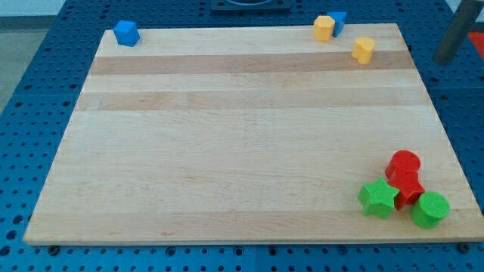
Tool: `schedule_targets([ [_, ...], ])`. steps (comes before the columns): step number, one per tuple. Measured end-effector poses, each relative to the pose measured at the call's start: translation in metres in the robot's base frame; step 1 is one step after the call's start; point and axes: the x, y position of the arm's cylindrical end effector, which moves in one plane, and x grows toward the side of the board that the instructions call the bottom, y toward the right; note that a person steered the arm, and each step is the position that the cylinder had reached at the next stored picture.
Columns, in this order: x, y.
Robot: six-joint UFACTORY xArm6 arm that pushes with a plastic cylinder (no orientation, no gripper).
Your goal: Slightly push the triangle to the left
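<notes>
My tip (444, 60) is at the view's upper right, beyond the right edge of the wooden board (242, 136), well clear of every block. Nearest to it is a yellow block (364, 50), to its left. Further left at the board's top edge stands another yellow block (324, 28). A blue block (339, 20) touches it from behind on the right; it is partly hidden and may be a triangle. A blue cube (126, 32) sits at the top left corner.
At the bottom right corner a cluster sits tight together: a red cylinder (404, 162), a red block (409, 187), a green star (379, 199) and a green cylinder (430, 209). A blue perforated table (38, 91) surrounds the board.
</notes>
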Motion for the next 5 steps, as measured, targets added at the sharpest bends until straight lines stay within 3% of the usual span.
schedule_targets([
  [3, -0.104, -0.027],
  [5, -0.104, -0.112],
])
